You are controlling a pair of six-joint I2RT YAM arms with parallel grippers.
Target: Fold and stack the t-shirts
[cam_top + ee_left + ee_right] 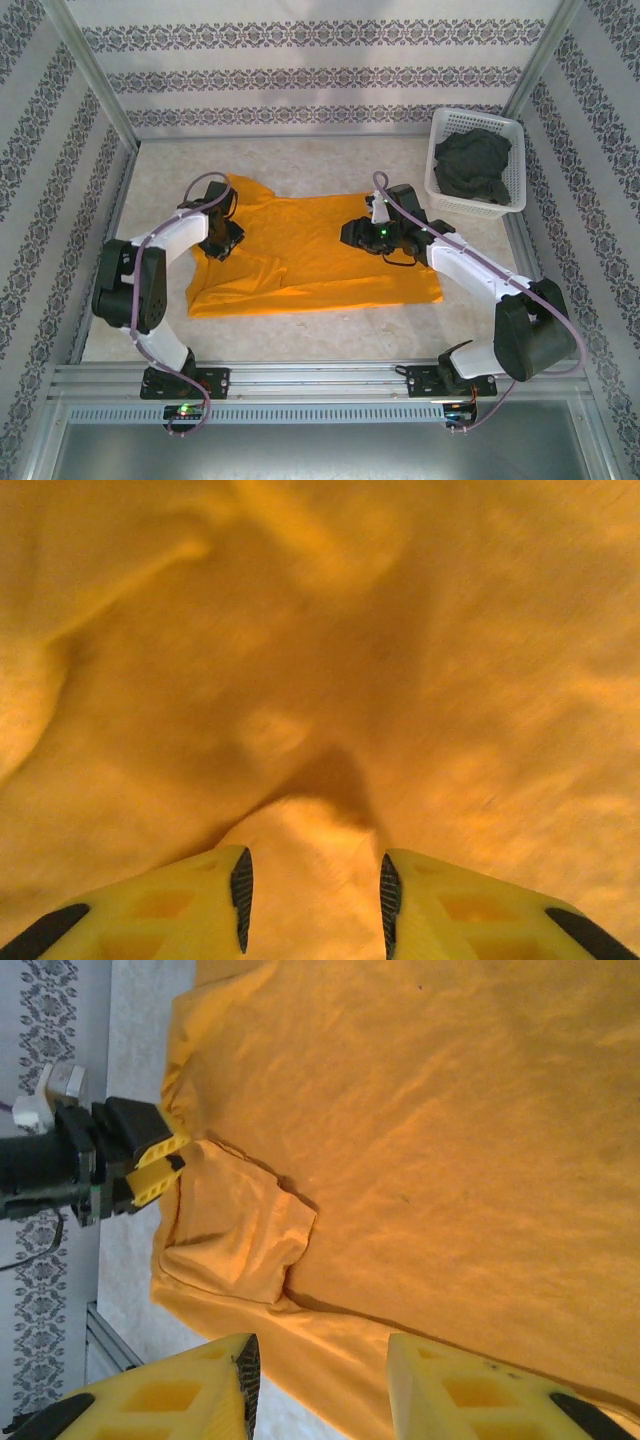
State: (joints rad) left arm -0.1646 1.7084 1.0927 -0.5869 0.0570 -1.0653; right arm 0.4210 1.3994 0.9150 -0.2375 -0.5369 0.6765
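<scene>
The orange-yellow t-shirt (300,255) lies spread flat on the table, with one sleeve (240,1230) folded in over its body. My left gripper (225,243) sits low at the shirt's left edge. Its fingers are open (312,900), and a raised ridge of the orange shirt (400,630) stands between the pads. My right gripper (350,233) hovers over the middle of the shirt, open (320,1390), with nothing between its fingers. The right wrist view takes in the shirt (450,1140) and the left gripper (160,1160) at its edge. The charcoal grey t-shirt (472,165) lies crumpled in the basket.
The white lattice basket (480,116) stands at the back right corner. Patterned walls close in the table (300,325) on three sides, and a metal rail (320,380) runs along the near edge. Bare tabletop shows in front of and behind the shirt.
</scene>
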